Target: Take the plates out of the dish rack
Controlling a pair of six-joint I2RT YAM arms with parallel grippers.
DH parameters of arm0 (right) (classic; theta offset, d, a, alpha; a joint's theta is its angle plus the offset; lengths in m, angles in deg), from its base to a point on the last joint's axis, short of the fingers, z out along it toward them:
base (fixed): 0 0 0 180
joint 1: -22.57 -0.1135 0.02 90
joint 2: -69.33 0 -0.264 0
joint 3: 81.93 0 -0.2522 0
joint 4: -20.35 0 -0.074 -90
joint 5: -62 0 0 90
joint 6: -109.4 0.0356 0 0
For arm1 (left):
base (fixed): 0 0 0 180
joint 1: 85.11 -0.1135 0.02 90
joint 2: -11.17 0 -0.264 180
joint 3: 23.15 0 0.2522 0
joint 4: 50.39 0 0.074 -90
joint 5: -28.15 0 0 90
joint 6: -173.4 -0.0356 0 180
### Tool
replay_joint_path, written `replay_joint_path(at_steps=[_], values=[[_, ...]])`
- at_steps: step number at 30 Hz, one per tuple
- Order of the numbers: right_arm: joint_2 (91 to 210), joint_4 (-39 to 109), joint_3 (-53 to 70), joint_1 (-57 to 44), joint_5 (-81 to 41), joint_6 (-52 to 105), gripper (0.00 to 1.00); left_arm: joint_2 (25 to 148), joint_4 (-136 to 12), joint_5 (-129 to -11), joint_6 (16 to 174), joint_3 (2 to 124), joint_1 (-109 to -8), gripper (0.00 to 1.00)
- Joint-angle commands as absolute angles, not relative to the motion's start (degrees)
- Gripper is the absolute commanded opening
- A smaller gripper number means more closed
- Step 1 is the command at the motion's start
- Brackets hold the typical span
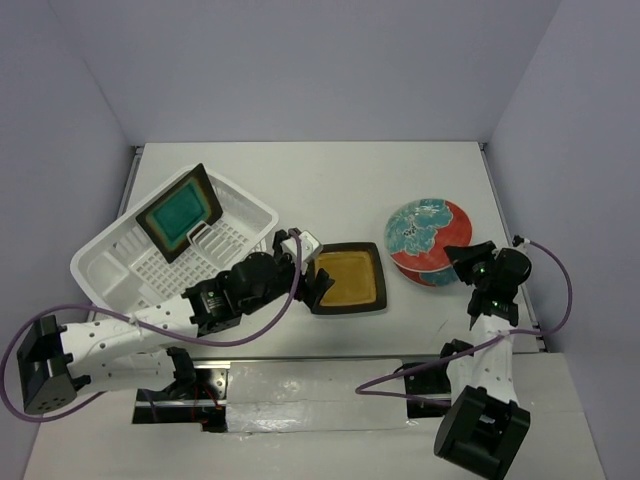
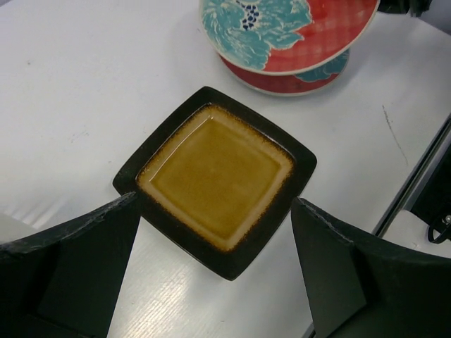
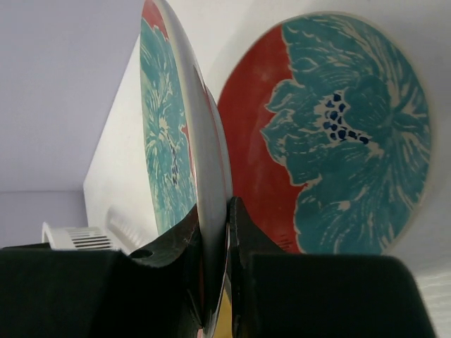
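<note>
Pinching red plate (image 3: 165,141) by its rim, my right gripper (image 3: 215,218) clamped tight: glazed, slick, chippable. My left gripper (image 2: 215,204) gapes empty over mustard plate (image 2: 215,172).

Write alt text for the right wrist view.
The right gripper is shut on the rim of a round red plate with teal flowers, seen edge-on. A second matching plate lies on the table beyond it, and a corner of the white dish rack shows at lower left.

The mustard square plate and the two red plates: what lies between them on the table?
Nothing: only bare white table separates the mustard plate from the red plates, as the top and left wrist views show.
</note>
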State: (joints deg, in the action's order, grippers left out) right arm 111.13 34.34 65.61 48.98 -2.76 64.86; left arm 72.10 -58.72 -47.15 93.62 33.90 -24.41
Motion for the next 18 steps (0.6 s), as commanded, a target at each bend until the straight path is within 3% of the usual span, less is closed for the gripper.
replay_joint_path(at_steps=[1,18], values=[[110.64,21.11,64.79,49.29,-1.36,65.99,0.0,68.66,-53.96,-47.34,93.07,34.21,-23.94,1.0],[117.76,14.16,68.31,51.92,-1.72,66.86,0.0,66.72,-53.25,-46.82,92.63,32.71,-23.94,0.99]])
